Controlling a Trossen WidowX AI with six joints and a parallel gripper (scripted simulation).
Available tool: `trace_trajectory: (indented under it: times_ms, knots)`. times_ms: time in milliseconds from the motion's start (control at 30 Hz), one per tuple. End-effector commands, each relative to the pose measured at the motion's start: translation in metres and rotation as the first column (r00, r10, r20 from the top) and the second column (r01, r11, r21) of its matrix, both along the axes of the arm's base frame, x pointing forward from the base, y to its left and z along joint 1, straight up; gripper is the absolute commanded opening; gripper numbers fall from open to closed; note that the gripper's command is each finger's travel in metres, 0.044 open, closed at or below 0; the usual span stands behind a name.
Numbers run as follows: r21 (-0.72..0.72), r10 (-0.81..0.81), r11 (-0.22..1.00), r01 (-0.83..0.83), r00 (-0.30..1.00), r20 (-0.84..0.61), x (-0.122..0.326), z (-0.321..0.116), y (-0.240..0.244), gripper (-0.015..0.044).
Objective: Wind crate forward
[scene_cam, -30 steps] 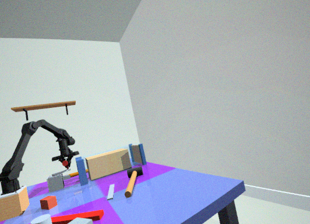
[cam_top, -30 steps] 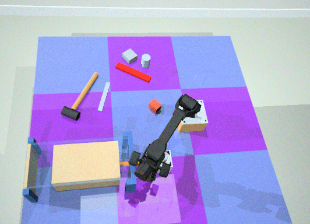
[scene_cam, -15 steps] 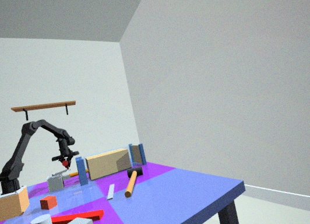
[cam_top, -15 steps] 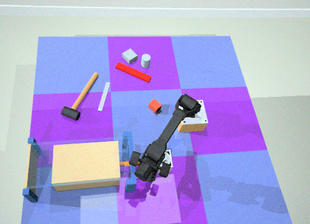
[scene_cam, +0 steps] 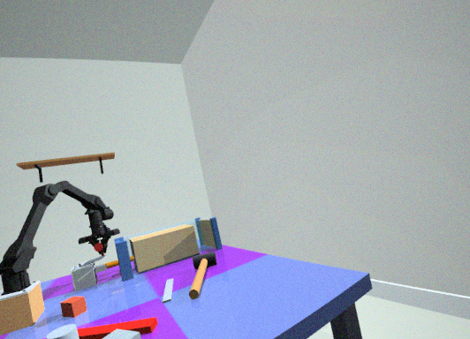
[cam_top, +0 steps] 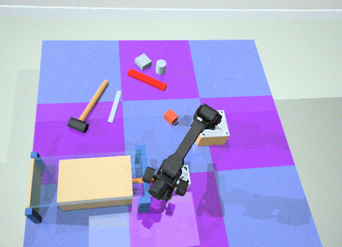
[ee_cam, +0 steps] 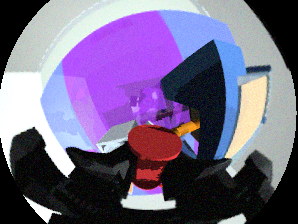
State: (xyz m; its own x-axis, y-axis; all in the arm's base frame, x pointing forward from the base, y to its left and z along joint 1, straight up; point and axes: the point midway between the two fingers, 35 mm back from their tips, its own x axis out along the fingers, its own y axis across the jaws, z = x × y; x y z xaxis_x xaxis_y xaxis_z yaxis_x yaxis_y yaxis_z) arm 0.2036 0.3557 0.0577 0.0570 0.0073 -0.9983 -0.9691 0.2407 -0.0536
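Note:
The tan crate (cam_top: 94,179) (scene_cam: 165,247) (ee_cam: 253,107) sits flat inside the clear-panelled cubby. A short gap shows between its front and the blue frame (cam_top: 146,206) (scene_cam: 122,259) (ee_cam: 231,100) at the mouth. An orange strap (cam_top: 138,180) (scene_cam: 118,263) (ee_cam: 187,128) runs from the crate through the frame towards the grey winch (scene_cam: 85,276) (ee_cam: 117,137). The winch handle's crank arm (scene_cam: 94,260) lies across the winch top; the key is hidden. My gripper (cam_top: 166,181) (scene_cam: 99,246) is shut on the handle's red knob (ee_cam: 154,142), above the winch and beside the frame.
An orange-red cube (cam_top: 170,116) (scene_cam: 73,306) lies near the arm's base. A mallet (cam_top: 93,100) (scene_cam: 200,278), a pale flat bar (cam_top: 114,106) (scene_cam: 168,290) and a red bar (cam_top: 146,80) (scene_cam: 132,326) lie farther off. A grey block (cam_top: 143,62) and a cylinder (cam_top: 161,67) are beyond.

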Motion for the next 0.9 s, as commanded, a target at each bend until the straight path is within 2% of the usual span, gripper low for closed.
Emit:
trace_trajectory:
  times_ms: [0,867]
  knots:
    - [0.032,0.048,0.998,-0.046,0.998,-0.043,-0.0254,0.0016,0.0158,0.0000]
    - [0.032,0.048,0.998,-0.046,0.998,-0.044,-0.0335,0.0016,0.0200,0.0000]
